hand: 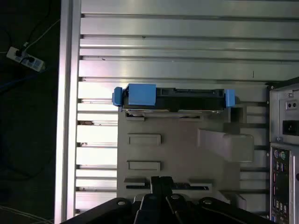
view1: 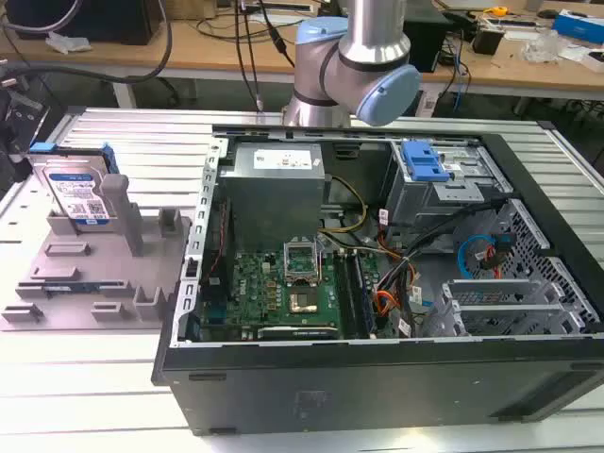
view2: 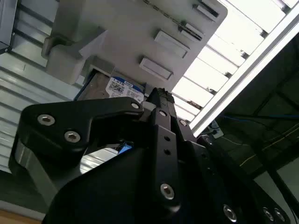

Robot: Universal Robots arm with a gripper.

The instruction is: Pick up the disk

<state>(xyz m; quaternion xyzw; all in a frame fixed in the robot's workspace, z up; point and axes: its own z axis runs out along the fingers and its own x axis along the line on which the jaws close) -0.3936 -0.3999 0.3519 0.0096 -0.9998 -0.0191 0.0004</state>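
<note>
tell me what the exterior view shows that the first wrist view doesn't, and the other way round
Exterior view: the arm, the motherboard inside the open computer case, and the disk showing its labelled face, upright in the grey fixture.
First wrist view: the gripper, fingers shut, apart from the disk, and a power strip on the floor.
Both: the disk standing in the fixture on the slatted table.

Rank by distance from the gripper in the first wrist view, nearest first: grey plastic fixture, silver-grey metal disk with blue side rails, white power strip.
From the gripper:
1. The grey plastic fixture: its near edge lies under it.
2. The disk: on edge at the fixture's far side.
3. The white power strip: beyond the table's edge.
</note>
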